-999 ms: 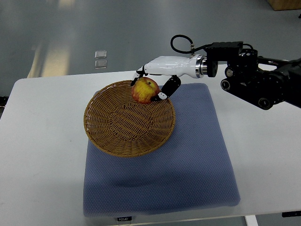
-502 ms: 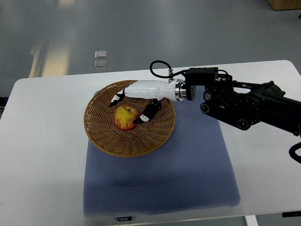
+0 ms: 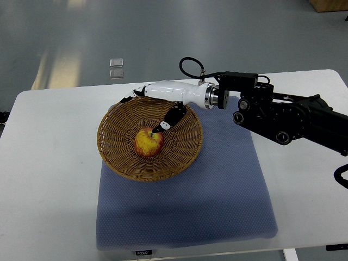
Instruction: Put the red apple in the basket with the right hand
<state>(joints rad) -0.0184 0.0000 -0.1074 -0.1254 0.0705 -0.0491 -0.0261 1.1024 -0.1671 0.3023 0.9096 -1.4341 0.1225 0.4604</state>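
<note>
Red apple (image 3: 149,142) lies on the woven floor of the basket (image 3: 117,157), roughly central, stem side up, apparently resting on its own weight. Right hand (image 3: 157,106) sits above the basket's far rim, fingers spread and holding nothing; the thumb (image 3: 168,120) points down toward the apple and its tip overlaps the fruit in view. Judgement: the apple is released, placement essentially complete. The open posture suits a clean withdrawal without nudging the fruit. Basket sits on the blue mat (image 3: 217,201), at its far-left corner, the mat presumably there to stop the basket sliding on the bench (image 3: 49,179). Left arm not visible.
</note>
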